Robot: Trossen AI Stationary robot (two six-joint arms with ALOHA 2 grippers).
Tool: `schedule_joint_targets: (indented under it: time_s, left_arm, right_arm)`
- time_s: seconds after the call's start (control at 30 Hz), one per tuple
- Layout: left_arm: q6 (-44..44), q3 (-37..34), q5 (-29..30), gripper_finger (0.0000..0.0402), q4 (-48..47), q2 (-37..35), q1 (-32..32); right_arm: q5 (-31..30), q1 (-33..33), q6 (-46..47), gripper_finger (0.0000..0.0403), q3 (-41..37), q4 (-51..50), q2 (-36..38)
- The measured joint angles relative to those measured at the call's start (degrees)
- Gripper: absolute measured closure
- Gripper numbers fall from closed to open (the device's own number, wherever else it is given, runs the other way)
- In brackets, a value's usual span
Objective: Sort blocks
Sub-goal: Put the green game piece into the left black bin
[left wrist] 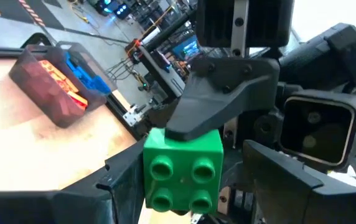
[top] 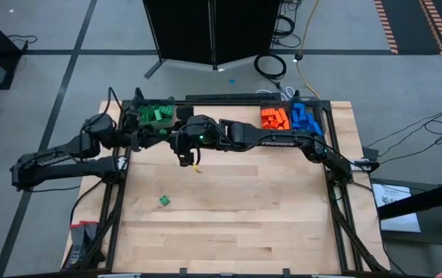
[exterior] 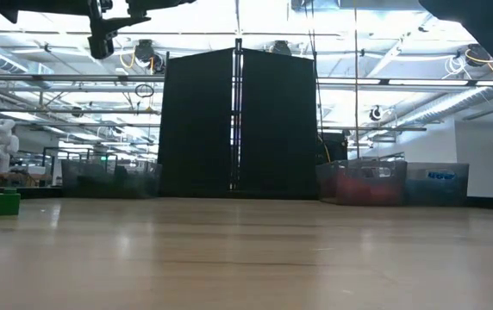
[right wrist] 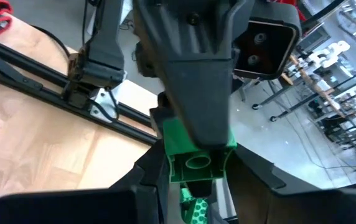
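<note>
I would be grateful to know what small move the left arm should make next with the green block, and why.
Probably close the left gripper on the green block. The right gripper seems to pinch the block, while the left fingers stand open on either side of it, beside the green bin.

High view hangs overhead, looking straight down at the whole table [top: 229, 208], arms meeting upper-left of centre. Low view sits right at table level, facing across the wood toward a black partition [exterior: 238, 125] at frame centre. Both wrist cams are jammed up close on the same green block [left wrist: 183, 169], seen from opposite sides. Left wrist also catches the orange and blue bin [left wrist: 56, 81], upper left.
</note>
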State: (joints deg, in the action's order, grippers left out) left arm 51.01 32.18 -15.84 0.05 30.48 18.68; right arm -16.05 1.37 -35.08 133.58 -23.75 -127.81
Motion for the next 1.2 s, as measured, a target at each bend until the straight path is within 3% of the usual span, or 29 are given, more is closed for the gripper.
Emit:
schedule_joint_targets:
  time_s: [0.13,0.37,0.83,1.07,1.2]
  left_arm:
    - [-0.91,0.0,-0.11,0.0172,0.04,0.09,-0.02]
    - [-1.86,0.0,2.3,0.0271,0.02,0.09,-0.07]
    - [-1.54,-0.09,2.62,0.027,1.72,0.15,-0.07]
    - [-4.18,0.0,7.36,0.027,-0.06,0.04,-0.07]
    - [-7.46,0.02,14.39,0.027,-2.11,0.25,0.86]
  right_arm:
    - [-0.27,0.17,-0.23,0.0296,0.0,1.64,0.0]
    - [-0.43,0.33,-0.27,0.0296,0.03,2.58,0.0]
    - [1.75,0.55,0.73,0.0294,0.13,1.25,0.11]
    - [-5.49,0.59,1.41,0.0126,-0.15,-4.4,1.59]
    - [-8.32,0.74,1.45,0.0093,0.04,-10.12,4.05]
